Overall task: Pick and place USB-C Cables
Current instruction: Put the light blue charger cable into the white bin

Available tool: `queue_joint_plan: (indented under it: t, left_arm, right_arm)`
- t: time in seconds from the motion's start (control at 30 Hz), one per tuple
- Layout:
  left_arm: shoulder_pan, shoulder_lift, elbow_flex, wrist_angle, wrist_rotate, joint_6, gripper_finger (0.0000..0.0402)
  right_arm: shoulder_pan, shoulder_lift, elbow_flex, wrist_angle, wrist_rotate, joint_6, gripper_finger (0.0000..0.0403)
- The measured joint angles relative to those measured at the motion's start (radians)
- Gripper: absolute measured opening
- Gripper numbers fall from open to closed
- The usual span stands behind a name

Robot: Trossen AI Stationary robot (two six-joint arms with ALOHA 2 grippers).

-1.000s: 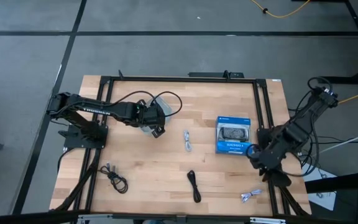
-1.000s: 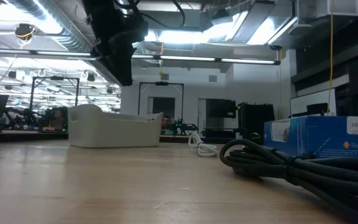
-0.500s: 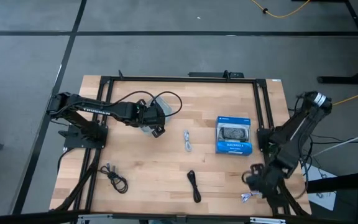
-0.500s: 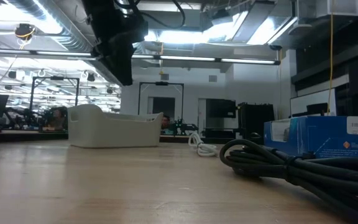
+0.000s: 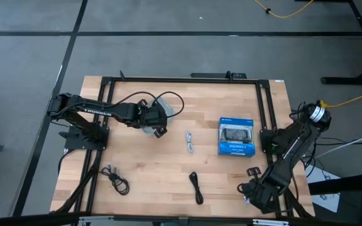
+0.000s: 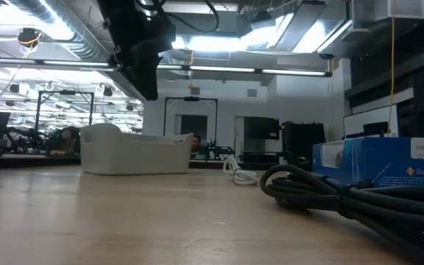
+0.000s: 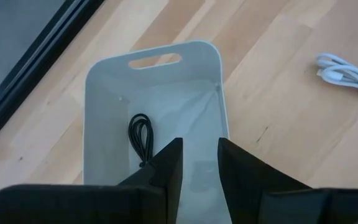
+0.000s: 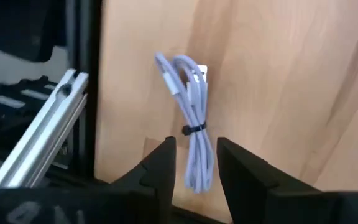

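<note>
Right pincer (image 8: pixel 193 163) now lower over grey cable (image 8: pixel 190 135) (long axis along spread fingers), left pincer (image 7: pixel 199 163) slightly parted above tray (image 7: pixel 107 81)

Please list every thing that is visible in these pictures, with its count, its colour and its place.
black cables on table: two, black, near edge, left and centre.
black cable in tray: one, black, inside tray.
white cable: one, white, table centre.
silver-grey cable: one, near right corner, under right gripper.
tray: one, translucent grey, far left.
blue box: one, right of centre.
left gripper: open, above tray.
right gripper: open, over silver-grey cable.
</note>
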Motion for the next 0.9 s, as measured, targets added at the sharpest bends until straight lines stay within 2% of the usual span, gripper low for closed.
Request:
queue_joint_plan:
  t: [0.23,0.43,0.9]
  left_arm:
    - [0.000,0.000,0.000,0.000,0.000,0.000,0.0094]
    - [0.000,0.000,0.000,0.007,-0.008,0.000,0.0094]
    - [0.000,0.000,0.000,0.013,-0.028,-0.003,0.0094]
  right_arm:
    - [-0.001,0.053,0.000,0.000,0.032,0.057,0.0121]
    - [0.005,0.106,0.000,0.000,-0.076,0.086,0.0121]
    - [0.028,0.217,0.004,-0.006,-0.110,0.071,0.0117]
